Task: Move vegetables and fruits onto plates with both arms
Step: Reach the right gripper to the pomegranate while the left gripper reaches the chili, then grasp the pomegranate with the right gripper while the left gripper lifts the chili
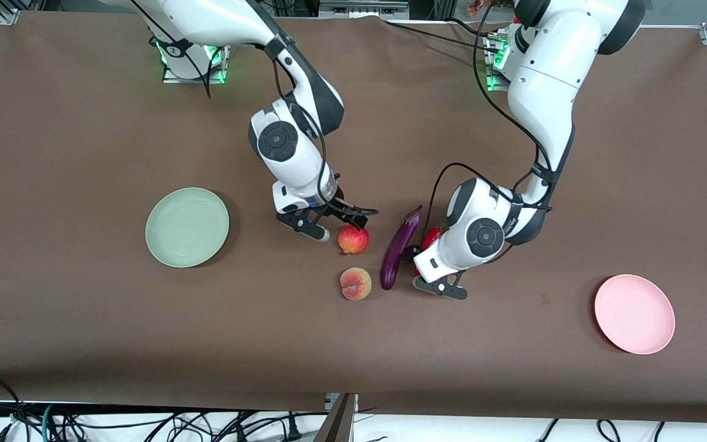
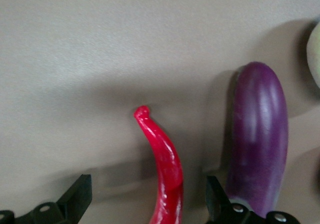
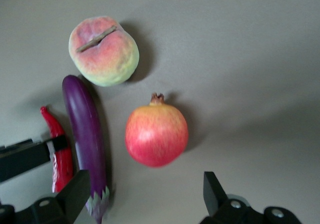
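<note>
1. At the table's (image 1: pixel 83 110) middle, the front view shows the right gripper (image 1: pixel 329 224) bent down beside the red fruit (image 1: pixel 353 239), the left gripper (image 1: pixel 428 270) over the chili pepper (image 1: pixel 431 236) by the eggplant (image 1: pixel 397 250); the peach (image 1: pixel 355 283) lies nearer; the green plate (image 1: pixel 187 227) and pink plate (image 1: pixel 634 314) sit toward opposite ends.
2. In the left wrist view, open fingers (image 2: pixel 75 196) straddle the chili pepper (image 2: pixel 162 166).
3. In the right wrist view, open fingers (image 3: pixel 75 191) frame the red fruit (image 3: pixel 156 134).

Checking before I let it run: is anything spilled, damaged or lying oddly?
Nothing stands out. The red fruit, peach, eggplant and chili lie whole on the table, both plates flat. The right gripper is open by the red fruit, the left gripper open over the chili.
</note>
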Robot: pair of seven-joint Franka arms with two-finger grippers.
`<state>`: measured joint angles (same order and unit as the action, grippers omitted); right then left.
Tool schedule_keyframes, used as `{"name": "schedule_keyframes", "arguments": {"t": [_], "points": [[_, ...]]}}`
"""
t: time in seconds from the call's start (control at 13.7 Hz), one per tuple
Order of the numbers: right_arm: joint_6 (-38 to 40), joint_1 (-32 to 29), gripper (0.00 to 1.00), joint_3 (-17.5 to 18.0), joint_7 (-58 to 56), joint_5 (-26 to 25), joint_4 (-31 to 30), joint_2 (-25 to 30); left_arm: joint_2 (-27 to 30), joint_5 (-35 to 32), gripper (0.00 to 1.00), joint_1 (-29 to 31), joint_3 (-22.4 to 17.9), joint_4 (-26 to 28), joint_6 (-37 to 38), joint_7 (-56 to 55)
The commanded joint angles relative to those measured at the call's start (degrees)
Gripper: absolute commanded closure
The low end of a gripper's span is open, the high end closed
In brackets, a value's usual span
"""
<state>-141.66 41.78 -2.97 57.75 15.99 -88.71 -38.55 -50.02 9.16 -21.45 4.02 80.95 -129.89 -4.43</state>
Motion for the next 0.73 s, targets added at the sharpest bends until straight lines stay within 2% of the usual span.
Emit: {"name": "schedule_keyframes", "arguments": {"t": [0.0, 0.07, 0.15, 0.37, 0.44, 0.66], "points": [[-3.26, 0.85, 0.0, -0.63, 0.88, 0.19, 1.08, -2.58, 0.27, 0.34, 0.0, -1.49, -0.85, 1.75, 0.16, 0.3], [-3.44, 0.85, 0.0, -0.63, 0.79, 0.1, 1.08, -3.19, 0.27, 0.25, 0.0, -1.49, -0.94, 2.19, 0.16, 0.38], [-3.62, 0.76, 0.0, -0.63, 0.79, 0.18, 1.08, -3.89, 0.27, -0.45, 0.18, -1.41, -0.94, 2.2, 0.16, 0.64], [-7.48, 0.76, 0.0, -0.72, 0.79, 0.18, 4.05, -7.93, 0.27, -4.74, 0.83, -1.49, -1.03, 2.2, 0.08, 0.39], [-7.58, 0.76, 0.01, -0.72, 0.88, 0.27, 5.02, -8.81, 0.36, -5.37, 1.0, -1.32, -0.94, 2.28, 0.34, 0.21], [-7.66, 0.85, 0.01, -0.72, 0.96, 0.18, 5.3, -9.35, 0.97, -5.55, 1.0, -0.79, -2.86, 1.93, 2.44, 1.17]]}}
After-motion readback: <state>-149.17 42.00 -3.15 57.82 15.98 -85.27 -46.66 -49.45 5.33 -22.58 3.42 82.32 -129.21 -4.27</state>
